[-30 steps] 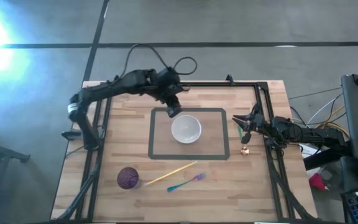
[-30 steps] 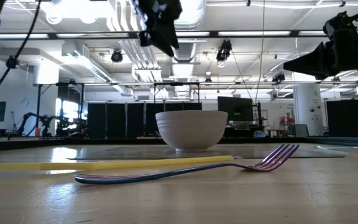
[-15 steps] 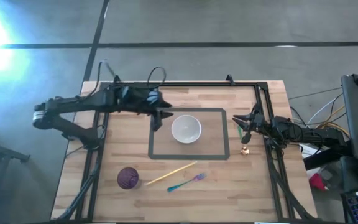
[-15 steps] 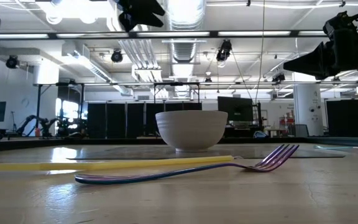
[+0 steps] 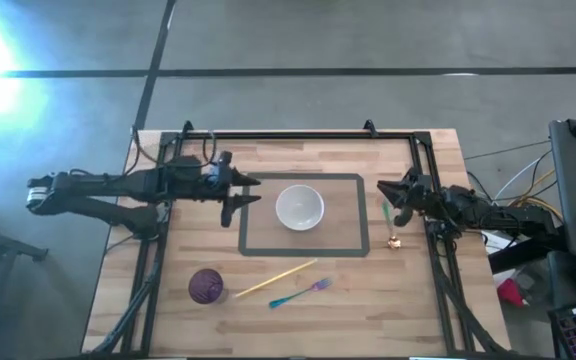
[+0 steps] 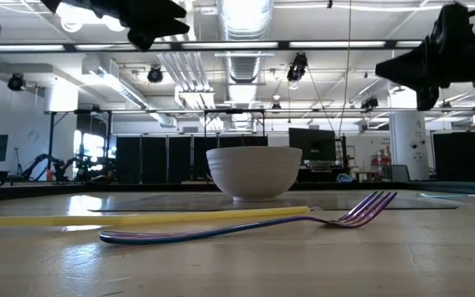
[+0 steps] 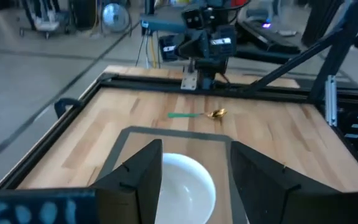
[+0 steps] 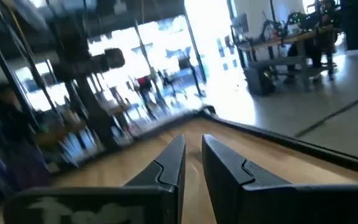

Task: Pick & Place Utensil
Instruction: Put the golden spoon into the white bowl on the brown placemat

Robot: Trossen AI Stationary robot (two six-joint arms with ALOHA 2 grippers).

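Note:
A blue-and-purple fork [image 5: 300, 293] lies flat on the wooden table near its front edge, beside a yellow stick [image 5: 275, 279]; both show close up in the low view [image 6: 246, 227]. A white bowl [image 5: 299, 207] stands on a grey-bordered mat. A green-handled utensil with a gold head [image 5: 389, 222] lies by the mat's right side. My left gripper [image 5: 251, 191] hovers left of the bowl, open and empty; the bowl shows between its fingers in the left wrist view [image 7: 194, 168]. My right gripper [image 5: 393, 194] hovers over the green utensil's far end, its fingers nearly together [image 8: 193, 155], empty.
A purple cup [image 5: 206, 286] stands at the front left. A black rail frame [image 5: 298, 135] runs along the table's far, left and right sides. The yellow stick and the fork lie between the mat and the front edge.
My left gripper has drawn back from over the bowl's far left side toward the table's left edge, rising, and now points level at the bowl. My right gripper has shifted slightly toward the far edge and tipped. Nothing on the table has moved.

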